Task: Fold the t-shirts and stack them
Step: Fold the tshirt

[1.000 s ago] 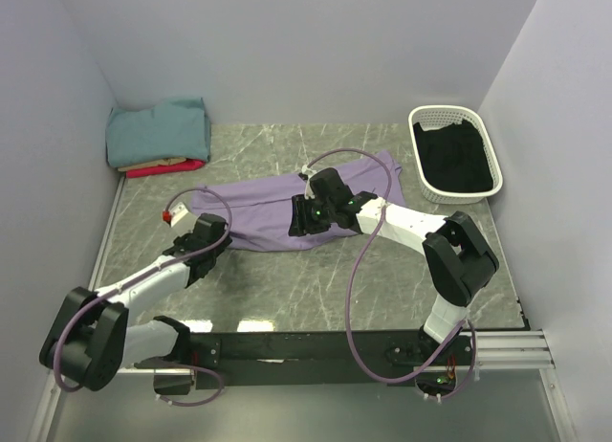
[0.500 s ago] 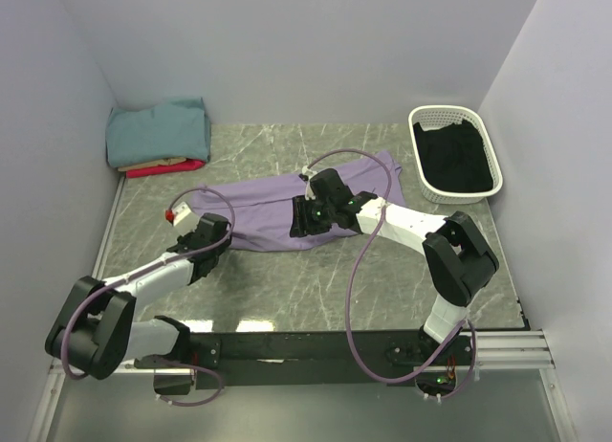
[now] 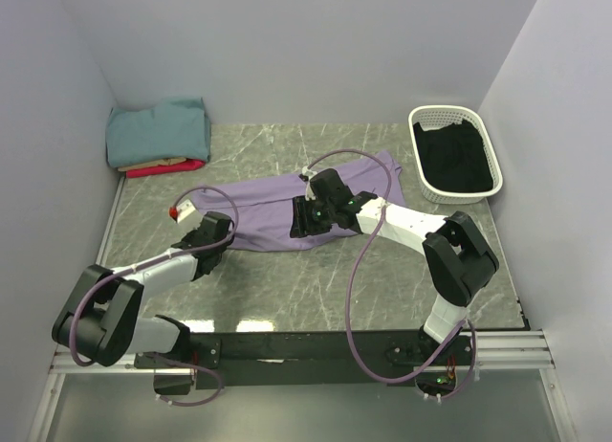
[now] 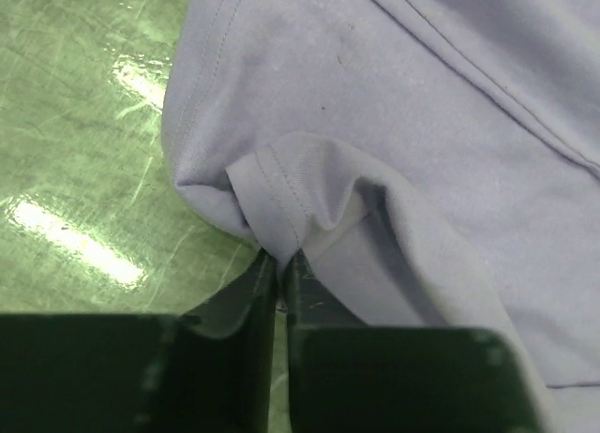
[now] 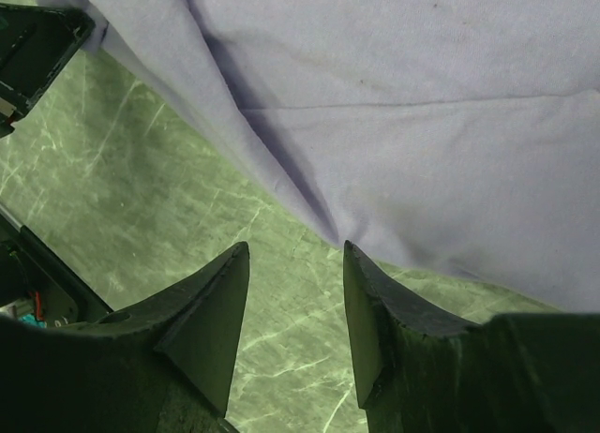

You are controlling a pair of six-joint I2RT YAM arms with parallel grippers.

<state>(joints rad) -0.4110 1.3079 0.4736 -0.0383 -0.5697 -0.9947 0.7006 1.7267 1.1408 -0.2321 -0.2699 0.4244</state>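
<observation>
The lavender t-shirt (image 3: 273, 205) lies spread across the middle of the table. My left gripper (image 3: 222, 235) is at its near left corner. In the left wrist view the left gripper (image 4: 279, 261) is shut on a bunched hem fold of the lavender t-shirt (image 4: 394, 124). My right gripper (image 3: 298, 222) hovers above the shirt's near edge. Seen from the right wrist, the right gripper (image 5: 292, 250) stands open over bare table, the right fingertip (image 5: 354, 261) above the edge of the lavender t-shirt (image 5: 422, 114). Folded teal (image 3: 158, 131), tan (image 3: 153, 162) and red (image 3: 164, 169) t-shirts are stacked at the back left.
A white basket (image 3: 418, 136) holding dark cloth (image 3: 457, 160) stands at the back right. Walls close in the table on the left, back and right. Purple cables (image 3: 356, 270) loop above both arms. The green marble tabletop (image 3: 316, 279) lies bare in front of the shirt.
My left gripper has lowered slightly at the shirt's near left corner and closed on its hem. The right arm has not moved.
</observation>
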